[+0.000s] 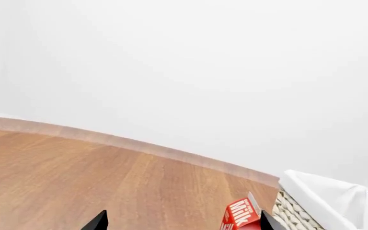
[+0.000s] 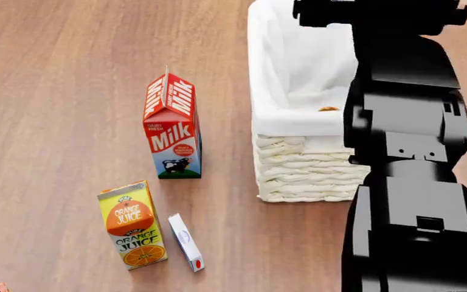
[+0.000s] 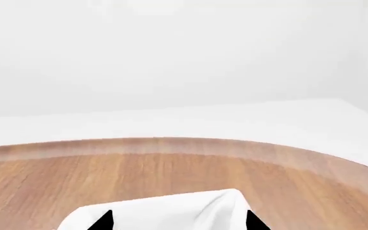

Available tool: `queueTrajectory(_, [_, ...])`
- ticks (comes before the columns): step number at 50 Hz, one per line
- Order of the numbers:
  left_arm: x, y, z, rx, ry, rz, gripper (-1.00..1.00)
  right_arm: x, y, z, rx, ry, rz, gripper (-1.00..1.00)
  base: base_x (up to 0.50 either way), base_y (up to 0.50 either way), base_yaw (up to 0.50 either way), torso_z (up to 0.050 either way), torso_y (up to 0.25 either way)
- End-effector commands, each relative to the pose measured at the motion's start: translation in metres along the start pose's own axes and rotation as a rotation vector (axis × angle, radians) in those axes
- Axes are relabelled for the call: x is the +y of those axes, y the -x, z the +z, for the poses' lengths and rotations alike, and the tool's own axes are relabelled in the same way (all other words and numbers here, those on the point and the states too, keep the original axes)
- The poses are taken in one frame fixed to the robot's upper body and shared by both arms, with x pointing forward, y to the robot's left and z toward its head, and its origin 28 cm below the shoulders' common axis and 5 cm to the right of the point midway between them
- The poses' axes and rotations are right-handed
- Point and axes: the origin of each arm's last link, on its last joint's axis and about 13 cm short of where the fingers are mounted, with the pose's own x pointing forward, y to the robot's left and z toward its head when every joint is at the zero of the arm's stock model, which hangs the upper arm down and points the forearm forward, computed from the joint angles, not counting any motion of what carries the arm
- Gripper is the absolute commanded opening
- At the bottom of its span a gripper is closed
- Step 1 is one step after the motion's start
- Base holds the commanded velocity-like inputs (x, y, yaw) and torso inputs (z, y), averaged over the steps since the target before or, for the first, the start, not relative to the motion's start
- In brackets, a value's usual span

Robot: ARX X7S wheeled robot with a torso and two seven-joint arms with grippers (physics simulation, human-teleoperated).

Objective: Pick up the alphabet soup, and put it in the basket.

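The alphabet soup does not show as a can in any view. The cream wicker basket [image 2: 298,173] with a white liner stands at the right of the wooden floor. A small orange-brown patch [image 2: 328,109] lies inside it at the edge of my right arm [image 2: 408,152]; I cannot tell what it is. My right gripper [image 3: 178,223] is open above the basket's liner [image 3: 171,211], nothing between its tips. My left gripper [image 1: 182,223] is open too, away at the left, with the milk carton [image 1: 241,215] and the basket well beyond one tip.
A red milk carton [image 2: 171,128] stands left of the basket. An orange juice carton [image 2: 132,225] and a small white box [image 2: 185,241] lie nearer to me. A white wall and baseboard [image 1: 139,143] close off the floor.
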Motion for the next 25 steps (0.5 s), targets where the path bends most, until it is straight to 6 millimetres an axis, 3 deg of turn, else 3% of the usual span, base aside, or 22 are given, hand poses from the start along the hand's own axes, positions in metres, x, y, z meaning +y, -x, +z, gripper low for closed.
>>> queueTrajectory(1, [0.0,0.001,0.0,0.0,-0.001,-0.001,1.0,-0.001,-0.004,0.025,-0.349,0.007,-0.033,1.0,0.0,0.0,0.0,0.0,0.0])
queueTrajectory(11, [-0.001,0.002,0.003,-0.007,-0.001,-0.008,1.0,-0.004,0.0,0.03,-0.494,0.003,-0.004,1.0,0.0,0.0,0.0,0.0,0.0])
queueTrajectory(25, [-0.005,0.009,0.014,-0.045,-0.006,-0.032,1.0,-0.005,0.046,0.044,-0.651,0.074,0.075,1.0,0.0,0.0,0.0,0.0,0.0])
